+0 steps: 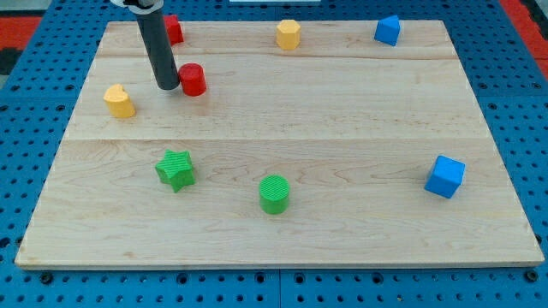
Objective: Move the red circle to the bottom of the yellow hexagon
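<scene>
tip: my tip is on the desk, touching or just beside the red circle's left side
tool: plain rod, nothing to open, holds nothing
red circle: upper left of desk, well apart from goal
yellow hexagon: near top edge, up and right of the red circle
goal spot: bare wood just below the hexagon
other blocks: 2nd red block behind rod, shape unclear; yellow block left of tip
risk 1: off-centre push, round block rolls off my tip
risk 2: overshoot, circle knocks the hexagon away
</scene>
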Motion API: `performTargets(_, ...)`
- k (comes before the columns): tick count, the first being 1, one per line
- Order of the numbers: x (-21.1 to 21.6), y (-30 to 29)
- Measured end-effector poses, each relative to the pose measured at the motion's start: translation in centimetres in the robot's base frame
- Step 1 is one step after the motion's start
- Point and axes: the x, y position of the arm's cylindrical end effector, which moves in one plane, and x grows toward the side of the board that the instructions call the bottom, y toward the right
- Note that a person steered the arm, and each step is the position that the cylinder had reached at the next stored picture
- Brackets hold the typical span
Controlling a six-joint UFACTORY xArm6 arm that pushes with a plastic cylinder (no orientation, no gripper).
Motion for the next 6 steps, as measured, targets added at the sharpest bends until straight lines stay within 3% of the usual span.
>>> performTargets(1, 1.1, 2.7)
performTargets(3, -1.3, -1.0)
performTargets(4, -2.5, 0.4)
performTargets(6, -0.8, 3.9)
